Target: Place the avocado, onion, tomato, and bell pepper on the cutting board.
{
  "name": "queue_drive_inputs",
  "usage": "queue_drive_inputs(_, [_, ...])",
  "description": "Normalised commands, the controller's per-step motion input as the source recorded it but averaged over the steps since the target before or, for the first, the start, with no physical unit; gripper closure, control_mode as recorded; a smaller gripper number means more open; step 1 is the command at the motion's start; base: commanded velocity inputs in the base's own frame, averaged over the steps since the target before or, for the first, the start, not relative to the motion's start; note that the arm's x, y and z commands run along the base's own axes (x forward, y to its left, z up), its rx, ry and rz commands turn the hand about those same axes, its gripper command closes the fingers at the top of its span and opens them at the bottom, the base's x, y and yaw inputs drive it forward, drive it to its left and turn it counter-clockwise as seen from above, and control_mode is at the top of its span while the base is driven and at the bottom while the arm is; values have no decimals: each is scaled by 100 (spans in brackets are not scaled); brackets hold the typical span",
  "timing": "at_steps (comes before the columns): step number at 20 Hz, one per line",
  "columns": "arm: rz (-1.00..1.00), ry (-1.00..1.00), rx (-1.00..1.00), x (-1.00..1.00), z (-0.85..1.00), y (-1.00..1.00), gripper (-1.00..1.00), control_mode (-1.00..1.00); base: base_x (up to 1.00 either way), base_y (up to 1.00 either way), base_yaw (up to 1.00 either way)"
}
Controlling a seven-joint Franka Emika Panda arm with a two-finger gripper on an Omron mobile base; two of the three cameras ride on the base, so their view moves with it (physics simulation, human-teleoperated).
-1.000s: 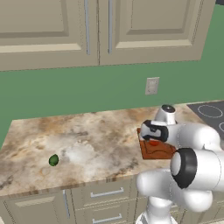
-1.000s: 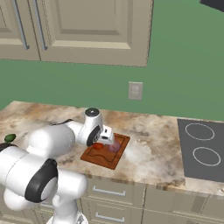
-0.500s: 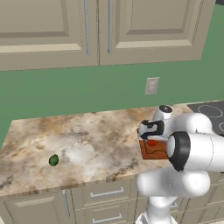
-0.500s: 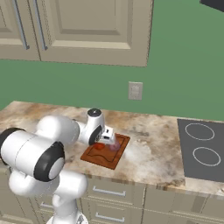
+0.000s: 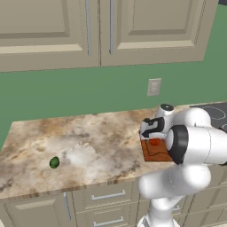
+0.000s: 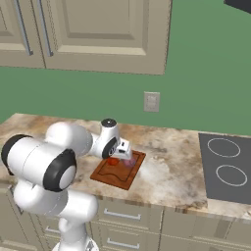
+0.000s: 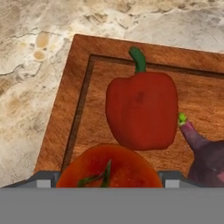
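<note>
On the bench [image 5: 97, 133], the board [image 7: 70, 113] is carrying the pepper [image 7: 142, 109], tomato [image 7: 109, 168] and onion [image 7: 205, 157]. The end effector [image 5: 152, 129] is gripping the tomato. Far left, the avocado [image 5: 54, 162] is lying alone.

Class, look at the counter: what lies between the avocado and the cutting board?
Nothing. In the left base view, the stretch of marbled counter between the avocado and the cutting board is bare.
</note>
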Motion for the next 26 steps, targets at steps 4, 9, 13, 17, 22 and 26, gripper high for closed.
queue_drive_inputs(4, [0,0,0,-19,0,0,-100,-100,0,0,0])
queue_drive_inputs(9, [0,0,0,-15,1,0,-100,-100,0,0,0])
queue_drive_inputs(13, [0,0,0,-4,8,0,-100,-100,0,0,0])
queue_drive_inputs(17, [0,-2,0,-1,36,0,-100,-100,0,0,0])
queue_drive_inputs(22, [0,-4,0,-1,49,0,-100,-100,0,0,0])
queue_drive_inputs(26, [0,-1,0,-24,51,30,-100,-100,0,0,0])
